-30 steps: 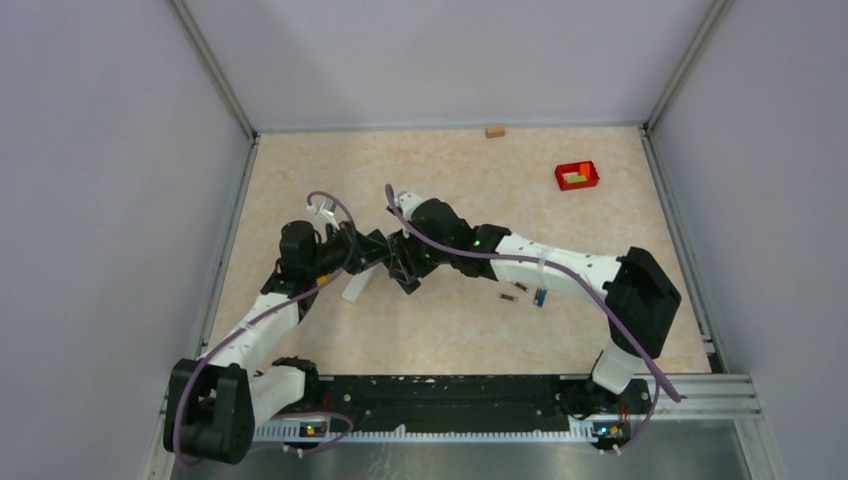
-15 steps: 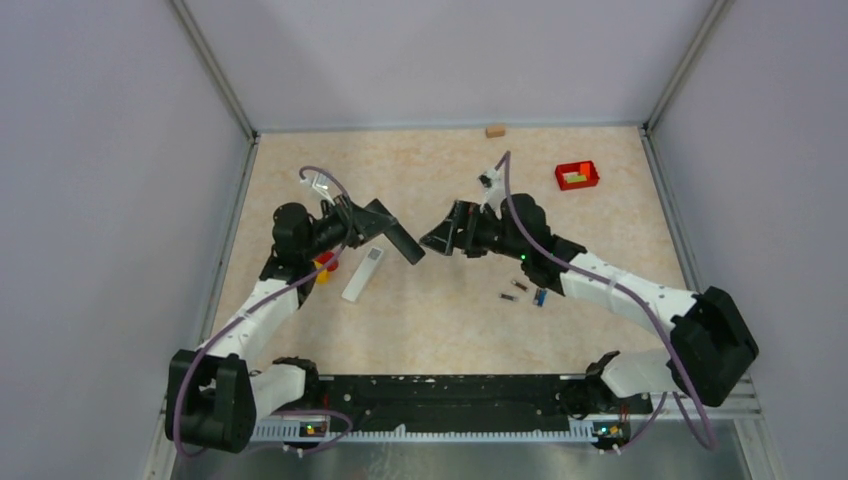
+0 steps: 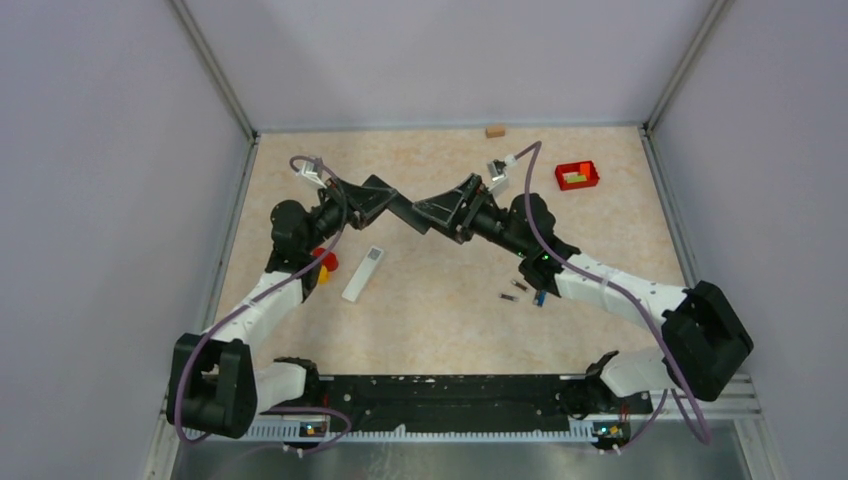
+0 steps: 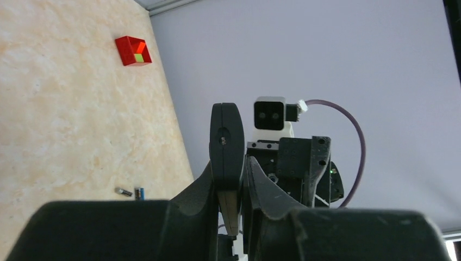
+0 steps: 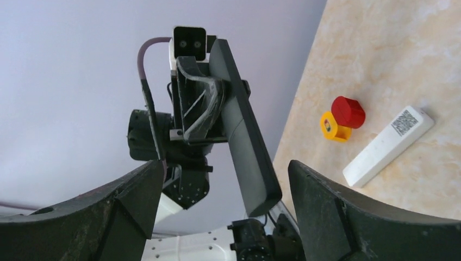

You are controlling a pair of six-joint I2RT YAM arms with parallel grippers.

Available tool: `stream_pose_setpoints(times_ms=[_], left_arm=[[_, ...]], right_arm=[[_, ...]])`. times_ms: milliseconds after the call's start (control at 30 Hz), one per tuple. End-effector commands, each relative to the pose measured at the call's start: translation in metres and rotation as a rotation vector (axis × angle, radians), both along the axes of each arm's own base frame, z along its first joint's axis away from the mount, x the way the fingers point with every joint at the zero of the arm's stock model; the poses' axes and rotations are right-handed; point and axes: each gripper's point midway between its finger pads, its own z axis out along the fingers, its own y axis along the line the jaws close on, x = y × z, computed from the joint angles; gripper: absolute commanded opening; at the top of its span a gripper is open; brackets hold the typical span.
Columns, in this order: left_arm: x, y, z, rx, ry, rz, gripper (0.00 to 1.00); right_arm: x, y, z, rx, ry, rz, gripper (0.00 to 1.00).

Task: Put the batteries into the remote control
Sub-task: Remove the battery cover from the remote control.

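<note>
Two arms, both changed within the last second; we list what we find.

- The right gripper was low and half closed a second ago, at the black remote that the left gripper holds. It is now raised and drawn back, spread wide, with the free end of the remote between its fingers.
- The left gripper has lifted away too, its jaws closed on the remote.
- The remote control is black and held up in the left gripper; a white block lies flat on the table, now clear of both arms, just beside a red cap.
- Two dark batteries and one blue piece lie on the table close to the right forearm, well apart from the remote and unmoved.

We judge that no cell has been loaded yet. The right pincer is closing on the end of the held remote.

Hard to make out:
- We cannot tell whether the remote's battery bay stands open or covered.
- The left wrist view shows one dark cell and the blue piece, with its own fingers masking the rest.
- Cell polarity is too small to read.
</note>
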Motion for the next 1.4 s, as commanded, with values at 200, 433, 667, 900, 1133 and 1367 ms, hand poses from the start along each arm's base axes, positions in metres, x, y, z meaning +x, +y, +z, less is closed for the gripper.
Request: stream_pose_setpoints(times_ms=[200, 433, 667, 900, 1133, 1367], left_arm=[[-0.009, -0.01, 0.053, -0.099, -0.105, -0.025, 0.0], [-0.007, -0.009, 0.058, -0.128, -0.087, -0.024, 0.0], [-0.01, -0.016, 0.071, -0.186, -0.001, -0.115, 0.0], [-0.011, -0.014, 0.08, -0.214, 0.022, -0.136, 0.0], [-0.009, -0.011, 0.082, -0.159, 0.032, -0.127, 0.0], [-0.005, -0.01, 0.079, -0.142, -0.016, -0.091, 0.0]], right_arm=[[0.008, 0.027, 0.044, 0.164, -0.015, 0.089, 0.57], [0.006, 0.027, 0.033, 0.16, 0.001, 0.098, 0.32], [-0.012, 0.017, 0.037, 0.177, -0.169, 0.167, 0.18], [-0.02, 0.01, 0.034, 0.128, -0.249, 0.221, 0.11], [-0.025, 0.008, 0.035, 0.055, -0.339, 0.273, 0.11], [0.008, 0.015, 0.023, 0.048, -0.135, 0.182, 0.2]])
